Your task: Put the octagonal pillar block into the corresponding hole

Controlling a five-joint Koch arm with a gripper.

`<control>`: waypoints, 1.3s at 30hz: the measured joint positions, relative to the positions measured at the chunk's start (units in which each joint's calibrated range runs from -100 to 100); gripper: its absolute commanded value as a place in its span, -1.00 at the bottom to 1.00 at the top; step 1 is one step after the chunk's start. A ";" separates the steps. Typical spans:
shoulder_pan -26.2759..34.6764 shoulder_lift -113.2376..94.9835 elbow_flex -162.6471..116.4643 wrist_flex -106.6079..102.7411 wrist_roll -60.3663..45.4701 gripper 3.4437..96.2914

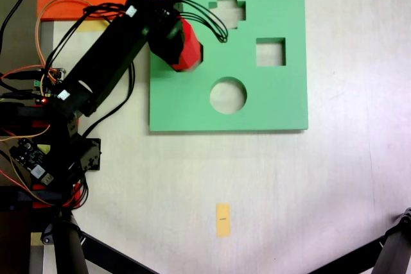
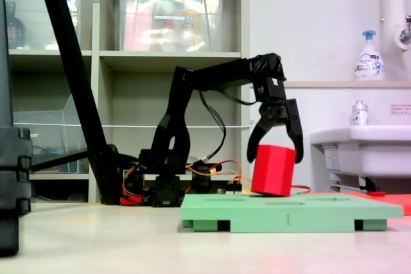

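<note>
Black gripper (image 2: 277,152) centre of the second exterior view, curved jaws part open and straddling the top of the red octagonal pillar block (image 2: 273,170), block tilted, bottom edge on the green foam board (image 2: 289,213), faceted matte foam, corresponding hole hidden under the arm.

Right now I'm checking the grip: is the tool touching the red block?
Touching. In the second exterior view the tool has its fingers pressed on both sides of the red block, which sits tilted over the green board.
</note>
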 measured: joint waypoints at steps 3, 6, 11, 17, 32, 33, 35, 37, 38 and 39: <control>0.00 0.27 0.00 0.10 0.00 -0.10; 0.00 0.96 0.00 0.10 -0.05 -0.10; 0.00 4.10 0.00 0.29 -1.27 -0.09; 0.05 6.57 0.00 1.57 -2.88 -0.09; 0.05 7.39 0.00 1.57 -2.93 0.76; 0.05 7.39 0.00 1.57 -2.93 0.84; 0.05 7.25 0.00 1.66 -2.93 0.97; 0.05 7.11 0.00 1.66 -2.93 0.97; 0.05 6.70 0.00 1.76 -2.93 0.97; 0.05 5.75 0.00 2.06 -2.93 0.97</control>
